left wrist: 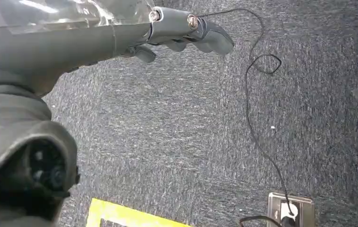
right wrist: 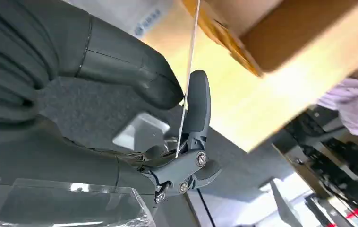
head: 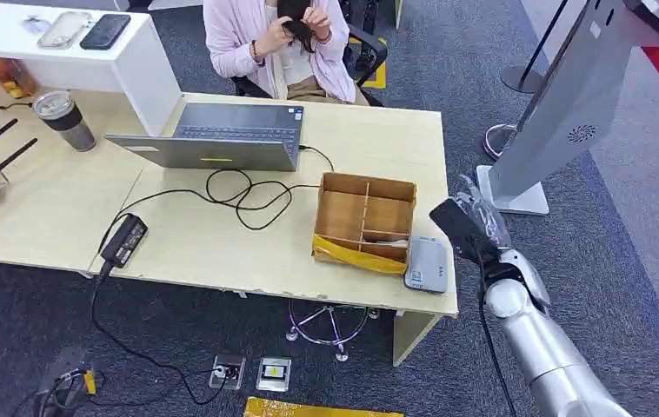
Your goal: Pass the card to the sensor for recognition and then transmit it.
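Note:
My right hand (head: 468, 229) hovers just off the table's right edge, beside the grey card sensor (head: 427, 265) that lies at the table's front right corner. In the right wrist view my right hand (right wrist: 78, 142) pinches a thin black card (right wrist: 190, 66), seen edge-on, between the thumb (right wrist: 134, 71) and a finger (right wrist: 197, 101). Beyond the card are the sensor (right wrist: 141, 21) and the wooden divided box (right wrist: 285, 33). My left hand (left wrist: 186, 30) hangs over the carpet, holding nothing, its fingers loosely apart.
The wooden box (head: 365, 219) stands left of the sensor. A laptop (head: 222, 135), looped cables (head: 243, 195) and a power brick (head: 124, 239) lie on the table (head: 222, 252). A person (head: 278, 43) sits behind it. A grey kiosk (head: 561, 104) stands at the right. A floor socket (left wrist: 290, 208) is on the carpet.

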You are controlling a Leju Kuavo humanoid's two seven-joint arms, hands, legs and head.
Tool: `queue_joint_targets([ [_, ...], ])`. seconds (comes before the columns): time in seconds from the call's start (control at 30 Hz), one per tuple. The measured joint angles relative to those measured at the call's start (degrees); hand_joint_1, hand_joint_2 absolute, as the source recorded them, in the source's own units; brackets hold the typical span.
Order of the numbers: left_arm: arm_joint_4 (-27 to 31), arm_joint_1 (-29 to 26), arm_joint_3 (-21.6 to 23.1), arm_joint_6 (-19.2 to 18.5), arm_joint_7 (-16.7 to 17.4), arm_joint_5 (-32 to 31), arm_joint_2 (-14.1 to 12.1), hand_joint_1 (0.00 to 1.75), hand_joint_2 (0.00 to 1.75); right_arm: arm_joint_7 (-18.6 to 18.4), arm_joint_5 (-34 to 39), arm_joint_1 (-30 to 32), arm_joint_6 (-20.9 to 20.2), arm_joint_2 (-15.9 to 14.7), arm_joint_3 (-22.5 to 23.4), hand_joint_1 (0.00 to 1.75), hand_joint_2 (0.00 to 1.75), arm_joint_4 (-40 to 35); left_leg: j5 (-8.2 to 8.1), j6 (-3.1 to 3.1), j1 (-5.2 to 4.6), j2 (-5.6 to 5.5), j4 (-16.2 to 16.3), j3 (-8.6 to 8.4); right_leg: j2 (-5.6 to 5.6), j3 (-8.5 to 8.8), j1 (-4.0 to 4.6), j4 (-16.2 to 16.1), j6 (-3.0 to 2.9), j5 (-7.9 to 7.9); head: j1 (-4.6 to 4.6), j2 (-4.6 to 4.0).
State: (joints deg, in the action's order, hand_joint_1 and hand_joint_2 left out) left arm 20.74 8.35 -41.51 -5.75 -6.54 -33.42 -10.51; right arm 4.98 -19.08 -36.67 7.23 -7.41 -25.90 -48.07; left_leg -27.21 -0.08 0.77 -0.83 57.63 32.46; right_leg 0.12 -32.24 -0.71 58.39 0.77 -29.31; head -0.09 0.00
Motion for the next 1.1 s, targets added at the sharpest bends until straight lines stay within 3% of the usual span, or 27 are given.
queue_joint_targets([
  [0.47,1.0,1.0,2.8,-1.1,-1.1,-3.5,0.3,0.0,0.0,1.1,-7.9,-8.4,0.1,4.2,-1.9,1.75,1.75,-0.8,0.01,-0.01,0.01,-0.04,0.0,0.0,-0.01,-0.01,0.01,0.0,0.0,0.0,0.0,0.0],
  [0.63,1.0,2.8,4.8,-1.8,-0.8,-3.8,0.7,0.0,0.0,1.9,-11.1,-10.2,1.9,5.6,-2.6,1.75,1.75,0.6,0.01,-0.01,0.01,-0.03,0.0,0.0,-0.01,-0.01,0.0,0.0,0.0,0.0,0.02,0.0],
  [1.1,1.0,4.4,8.7,-2.1,0.1,-1.7,0.9,0.0,0.0,2.1,-14.7,-11.5,3.0,6.4,-3.3,1.75,1.75,6.0,0.01,-0.01,0.01,-0.02,0.0,0.01,0.0,-0.03,0.01,0.0,0.0,0.0,-0.02,0.0],
])
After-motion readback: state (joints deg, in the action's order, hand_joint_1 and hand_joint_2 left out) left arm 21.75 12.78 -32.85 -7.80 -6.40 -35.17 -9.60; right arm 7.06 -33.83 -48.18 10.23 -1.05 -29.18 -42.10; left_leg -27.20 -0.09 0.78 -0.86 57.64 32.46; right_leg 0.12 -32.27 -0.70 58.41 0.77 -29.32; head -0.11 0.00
